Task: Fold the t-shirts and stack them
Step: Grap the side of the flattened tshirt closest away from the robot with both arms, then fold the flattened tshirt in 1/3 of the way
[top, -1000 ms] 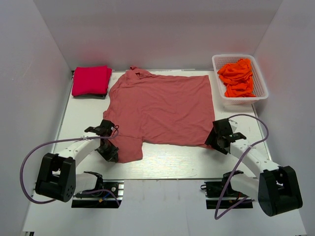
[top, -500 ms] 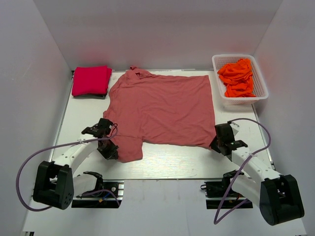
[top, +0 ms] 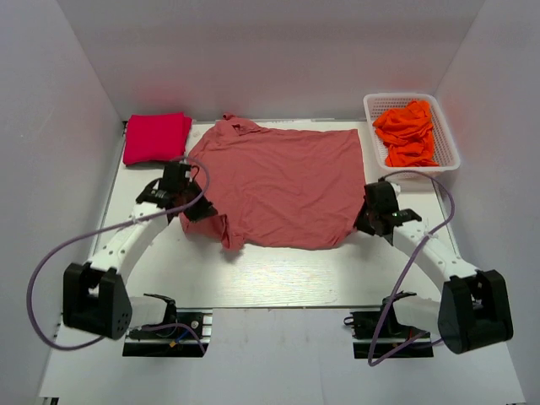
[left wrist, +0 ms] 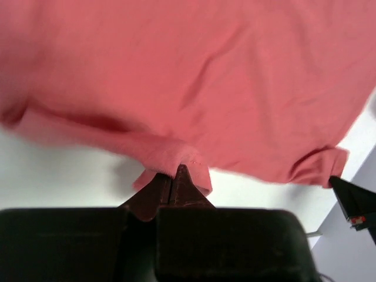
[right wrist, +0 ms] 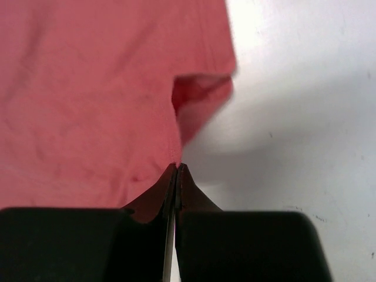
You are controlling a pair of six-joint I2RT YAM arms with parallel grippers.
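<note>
The salmon-pink t-shirt [top: 278, 186] lies spread over the middle of the white table [top: 278, 283], its far sleeve bunched at its far left corner, and everything else sits around it. Just left of that sleeve, a crimson-pink t-shirt [top: 156, 137] rests folded into a neat block. Off the far right corner of the salmon-pink t-shirt, apart from its cloth, stands a white mesh basket [top: 450, 162] holding crumpled orange t-shirts [top: 407, 133]. A purple cable [top: 42, 278] loops out from each arm on the near side of the spread cloth. The left gripper [top: 201, 211] is at the salmon-pink t-shirt's left edge, pinched tight on the near left sleeve, which is bunched up. In the left wrist view, a fold of hem sits between the meeting tips of the left gripper [left wrist: 176, 175]. The right gripper [top: 363, 223] is at the near right corner, clamped on the edge there. In the right wrist view, the right gripper [right wrist: 178, 170] has its fingers pressed together on the cloth's border, and a small flap of the corner curls just beyond.
</note>
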